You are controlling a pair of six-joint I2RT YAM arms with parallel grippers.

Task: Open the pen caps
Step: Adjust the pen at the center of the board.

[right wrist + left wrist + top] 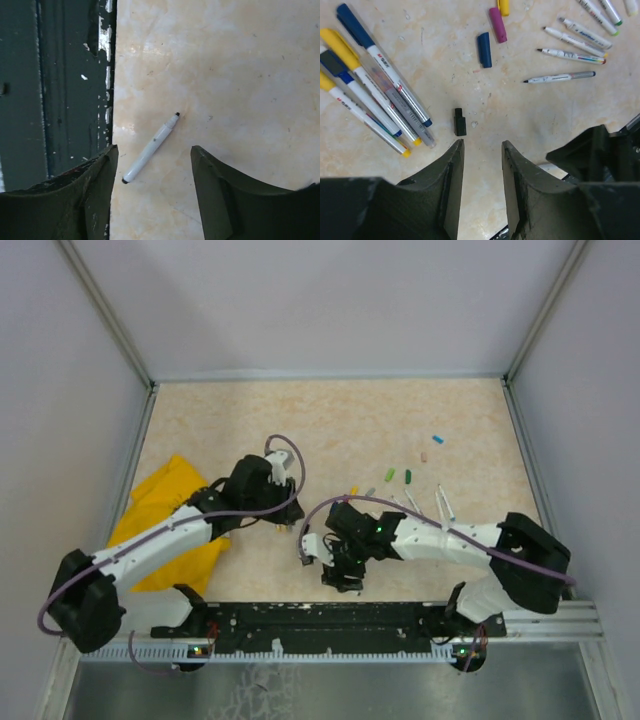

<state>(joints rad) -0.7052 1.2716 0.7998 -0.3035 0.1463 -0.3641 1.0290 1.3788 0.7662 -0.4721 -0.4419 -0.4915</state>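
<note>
Currently we see left pincer (482, 143) parted, empty, near black cap (459, 121); right pincer (154, 148) wide over uncapped pen (160, 136).

- Crumpled yellow cloth (160, 490): its near side lies hidden under the left arm (165, 535).
- Small yellow plastic cap (504, 6): cut by the top edge (left wrist view).
- White marker pen with a yellow cap (351, 102): its cap end runs off the left edge.
- Tiny green plastic caps (407, 477), seen from above: details too small to tell.

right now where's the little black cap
In the left wrist view the black cap lies alone on the table just ahead of the left tool, right of the bundle of capped pens, with the loose blue cap beyond it.
</note>
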